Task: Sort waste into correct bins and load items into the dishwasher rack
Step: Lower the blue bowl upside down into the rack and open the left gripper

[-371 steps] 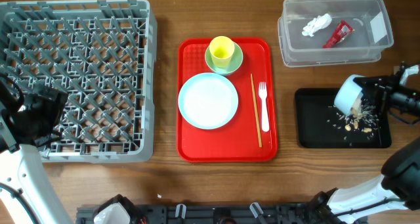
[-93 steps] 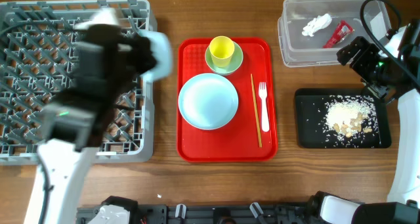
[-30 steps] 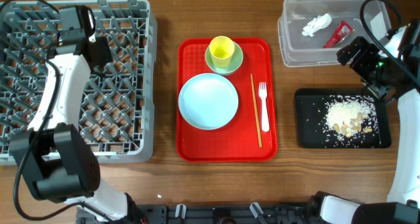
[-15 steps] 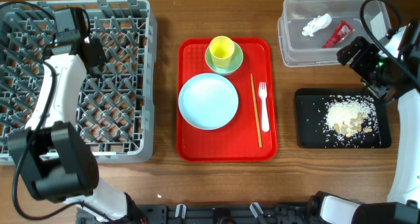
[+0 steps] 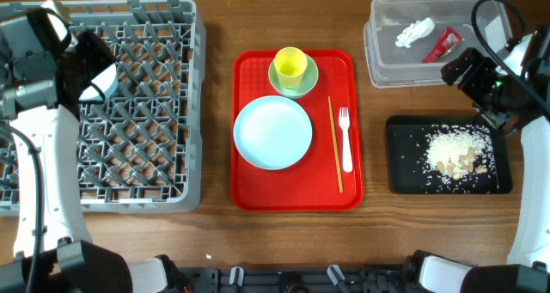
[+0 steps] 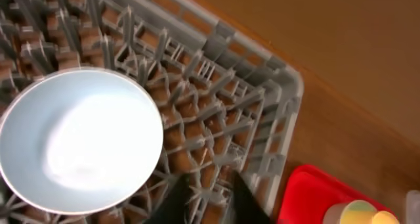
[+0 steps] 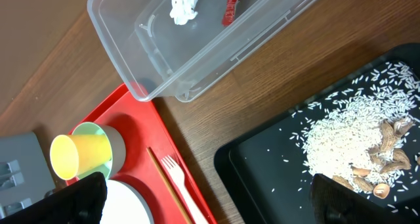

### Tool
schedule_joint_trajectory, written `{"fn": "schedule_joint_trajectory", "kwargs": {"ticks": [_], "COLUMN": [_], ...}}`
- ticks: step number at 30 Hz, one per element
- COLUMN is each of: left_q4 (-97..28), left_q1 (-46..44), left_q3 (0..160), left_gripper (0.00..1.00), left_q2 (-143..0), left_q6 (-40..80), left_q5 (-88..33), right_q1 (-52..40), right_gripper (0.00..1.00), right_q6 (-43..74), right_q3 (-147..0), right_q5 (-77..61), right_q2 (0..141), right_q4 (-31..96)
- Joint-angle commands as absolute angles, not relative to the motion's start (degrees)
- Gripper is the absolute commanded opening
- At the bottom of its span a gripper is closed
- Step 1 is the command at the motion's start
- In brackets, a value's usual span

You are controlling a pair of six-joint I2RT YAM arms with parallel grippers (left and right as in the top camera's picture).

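A small pale bowl lies in the grey dishwasher rack near its back left. My left gripper hovers by the bowl, jaws a little open with only rack pegs between them. The red tray carries a yellow cup on a green saucer, a pale-blue plate, chopsticks and a white fork. My right gripper hangs wide open and empty between the clear tub and the black tray.
The tub holds a white tissue and a red wrapper. Rice scraps are piled in the black tray. Bare wooden table lies between the rack, the red tray and the bins.
My left arm has moved toward the back of the rack, and the pale bowl now shows lying in the rack, free of the fingers. The right arm has risen a little and opened its gripper.
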State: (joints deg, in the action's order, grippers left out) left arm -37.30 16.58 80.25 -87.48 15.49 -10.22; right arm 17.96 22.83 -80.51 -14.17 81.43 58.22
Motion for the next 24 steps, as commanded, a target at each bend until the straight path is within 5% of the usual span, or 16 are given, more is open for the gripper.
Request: {"fn": "schedule_joint_trajectory", "kwargs": {"ticks": [1,5,15,18,21,24], "left_q4": [-40.10,-38.13,-34.81,-33.52,-33.15,-33.39], "left_q1": [15.57,15.49,12.05,10.37,9.96,10.31], "left_q3": [80.58,80.58,80.60,80.60,80.60,80.58], "left_gripper": [0.57,0.65,0.60,0.47,0.21,0.20], "left_q2": [-92.92,-97.76,-105.45,-105.67,-105.67,-105.78], "left_q6": [4.80,4.64,-1.06,-1.10,-1.08,-1.08], "left_q5": [-6.79,1.28,9.15,11.66,11.66,12.97], "right_q1": [18.02,18.02,18.02,18.02,18.02,18.02], "right_gripper": [1.00,1.00,1.00,1.00,1.00,1.00], "right_q6": [22.70,22.68,22.68,22.70,22.68,22.70], "right_q3": [-80.77,-80.77,-80.77,-80.77,-80.77,-80.77], "right_q5": [-15.09,-15.09,-15.09,-15.09,-15.09,-15.09], "right_q2": [81.17,81.17,81.17,81.17,81.17,81.17], "right_q4": [58.06,58.06,58.06,58.08,58.06,58.06]}}
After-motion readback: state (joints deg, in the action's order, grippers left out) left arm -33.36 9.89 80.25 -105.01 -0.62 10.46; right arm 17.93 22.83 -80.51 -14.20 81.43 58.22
